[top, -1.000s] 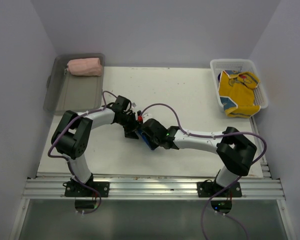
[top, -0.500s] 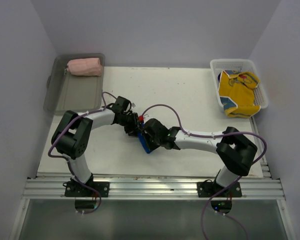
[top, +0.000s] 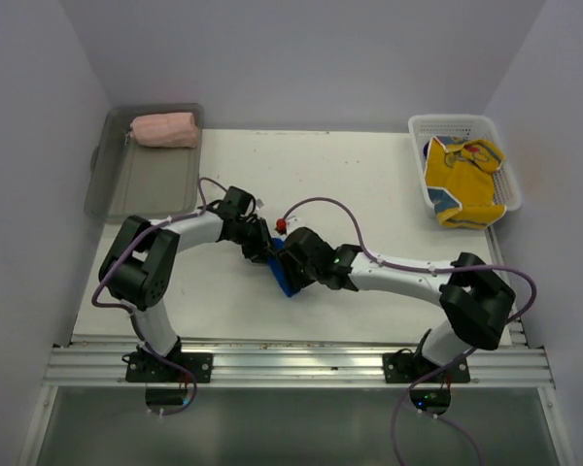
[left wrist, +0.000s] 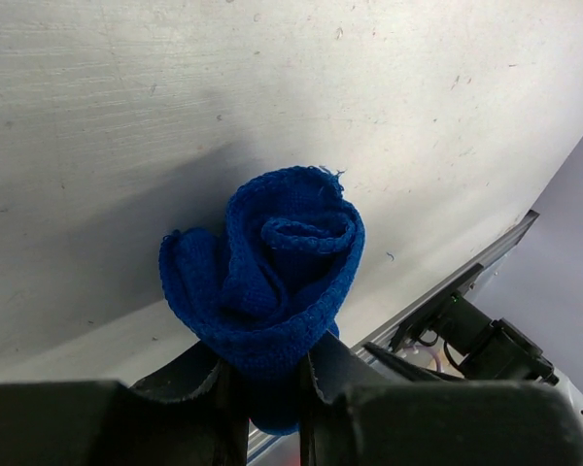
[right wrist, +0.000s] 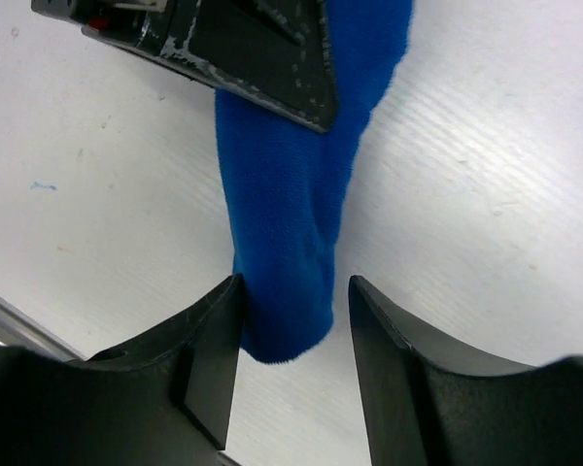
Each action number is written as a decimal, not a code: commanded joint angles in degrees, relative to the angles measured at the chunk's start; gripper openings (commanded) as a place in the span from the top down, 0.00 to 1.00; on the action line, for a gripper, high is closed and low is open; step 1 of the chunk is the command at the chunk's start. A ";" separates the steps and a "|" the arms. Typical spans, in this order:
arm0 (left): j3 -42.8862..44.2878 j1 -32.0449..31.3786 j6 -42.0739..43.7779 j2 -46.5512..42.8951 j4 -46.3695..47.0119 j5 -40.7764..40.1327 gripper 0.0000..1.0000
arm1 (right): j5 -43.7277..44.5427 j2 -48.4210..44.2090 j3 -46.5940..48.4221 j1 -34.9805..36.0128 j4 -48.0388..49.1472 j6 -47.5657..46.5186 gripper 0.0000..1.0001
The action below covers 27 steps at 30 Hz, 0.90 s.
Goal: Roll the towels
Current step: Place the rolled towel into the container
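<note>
A royal blue towel [top: 285, 279], rolled into a tight spiral [left wrist: 272, 262], lies mid-table between both arms. My left gripper [left wrist: 272, 367] is shut on one end of the roll, and it shows in the top view as the left gripper [top: 263, 250]. My right gripper [right wrist: 293, 291] stands open, its fingers apart on either side of the roll's other end [right wrist: 287, 223]; one finger touches the cloth, the other is clear of it. A rolled salmon pink towel [top: 163, 129] lies in the grey tray [top: 141, 184]. The yellow towel with red marks [top: 463, 177] sits crumpled in the white basket [top: 449, 123].
The grey tray is at the far left corner and the white mesh basket at the far right corner. The table's near edge and aluminium rail [top: 291, 364] run in front of the roll. Both arms' cables loop above the table's middle.
My left gripper has closed onto the blue roll. My right gripper has opened from its grip on the roll's other end, and the right arm's elbow has shifted slightly right.
</note>
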 commanded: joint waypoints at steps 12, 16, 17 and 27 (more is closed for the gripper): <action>15.48 3.70 4.00 -4.76 -5.55 1.63 0.91 | 18.65 -20.55 -1.60 -3.26 -10.41 -0.94 0.43; 25.50 8.79 5.14 -5.72 -11.43 0.22 0.91 | 18.82 -22.13 -3.10 -3.88 -11.55 0.30 0.43; 27.34 10.19 5.06 -5.90 -11.97 0.13 0.91 | 18.82 -22.31 -3.19 -3.88 -11.73 0.91 0.43; 33.09 33.57 -3.45 -5.38 0.03 2.94 0.89 | 14.61 -20.12 -4.24 -3.88 -9.62 2.58 0.43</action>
